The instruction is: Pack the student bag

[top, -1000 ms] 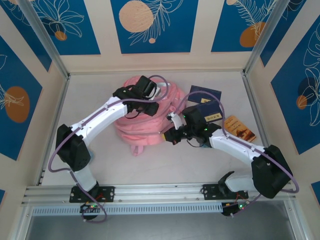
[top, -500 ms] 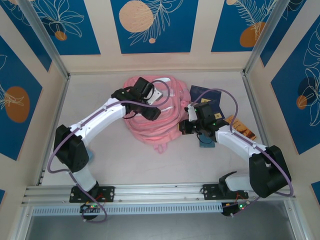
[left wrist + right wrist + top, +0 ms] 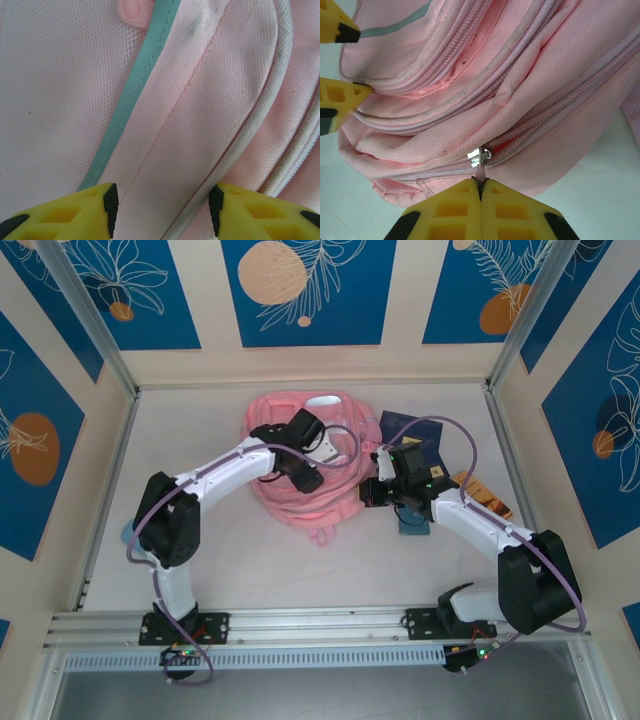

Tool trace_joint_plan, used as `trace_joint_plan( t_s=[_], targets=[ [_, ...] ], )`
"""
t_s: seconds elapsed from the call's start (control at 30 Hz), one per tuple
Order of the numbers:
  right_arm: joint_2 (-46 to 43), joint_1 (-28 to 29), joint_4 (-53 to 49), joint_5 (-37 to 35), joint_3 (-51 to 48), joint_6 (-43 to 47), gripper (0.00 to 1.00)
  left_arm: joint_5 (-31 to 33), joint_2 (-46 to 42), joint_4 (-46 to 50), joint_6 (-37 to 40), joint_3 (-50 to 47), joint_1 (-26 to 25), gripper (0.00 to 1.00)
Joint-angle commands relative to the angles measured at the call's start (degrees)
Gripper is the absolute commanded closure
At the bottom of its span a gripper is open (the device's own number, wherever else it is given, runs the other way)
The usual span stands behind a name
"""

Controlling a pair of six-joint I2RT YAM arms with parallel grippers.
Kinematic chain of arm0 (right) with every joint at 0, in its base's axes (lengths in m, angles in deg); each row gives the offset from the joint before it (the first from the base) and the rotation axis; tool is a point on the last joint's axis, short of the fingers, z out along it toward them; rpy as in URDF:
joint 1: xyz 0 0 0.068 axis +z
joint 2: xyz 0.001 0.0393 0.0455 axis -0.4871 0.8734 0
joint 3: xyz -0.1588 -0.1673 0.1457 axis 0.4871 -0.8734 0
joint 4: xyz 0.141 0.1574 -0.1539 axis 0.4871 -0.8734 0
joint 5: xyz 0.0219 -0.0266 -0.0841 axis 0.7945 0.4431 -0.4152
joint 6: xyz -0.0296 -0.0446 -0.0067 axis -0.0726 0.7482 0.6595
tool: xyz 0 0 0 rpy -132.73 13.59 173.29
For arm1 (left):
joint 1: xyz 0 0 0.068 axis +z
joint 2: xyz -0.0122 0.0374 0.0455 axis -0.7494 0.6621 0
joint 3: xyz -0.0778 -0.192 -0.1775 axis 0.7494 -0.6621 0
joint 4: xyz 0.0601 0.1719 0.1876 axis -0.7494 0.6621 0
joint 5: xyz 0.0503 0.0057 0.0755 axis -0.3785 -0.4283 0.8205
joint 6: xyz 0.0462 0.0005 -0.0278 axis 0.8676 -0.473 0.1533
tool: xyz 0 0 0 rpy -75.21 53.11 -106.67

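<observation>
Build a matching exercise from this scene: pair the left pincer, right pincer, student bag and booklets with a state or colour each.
Things:
1. left pincer
2. right pincer
3. student bag
4. booklets

States or colours:
A. dark blue
B. shut on the zipper pull
C. pink
D. open, fingers apart

Pairs: 1-D, 2-B, 3-C, 4-A

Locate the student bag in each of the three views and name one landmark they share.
Top external: student bag mid-frame, under the left pincer.
Left wrist: student bag spans the frame behind the open left pincer.
Right wrist: student bag across the upper frame, right pincer shut on its zipper pull.
Shared landmark: the left pincer, at the right wrist view's left edge.
</observation>
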Motion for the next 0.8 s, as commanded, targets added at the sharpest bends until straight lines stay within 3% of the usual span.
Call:
trace_joint_plan(
  t_s=[0.0,0.3,0.77],
  targets=[
    [-0.13,-0.52,0.3,0.53,1.82,-0.61,1.0,1.5,2.27,0.0,0.98,0.26,-0.19,0.49],
    [-1.08,-0.63,0.2,0.67,0.87,-0.47,1.0,-3.99,2.53,0.79,4.4,-0.83,-0.05,0.42],
    [-2.67,-0.93,0.16,0.59,-0.36,-0.7,1.0,-4.08,2.93,6.9,10.54,0.44,3.08,0.42]
  ],
)
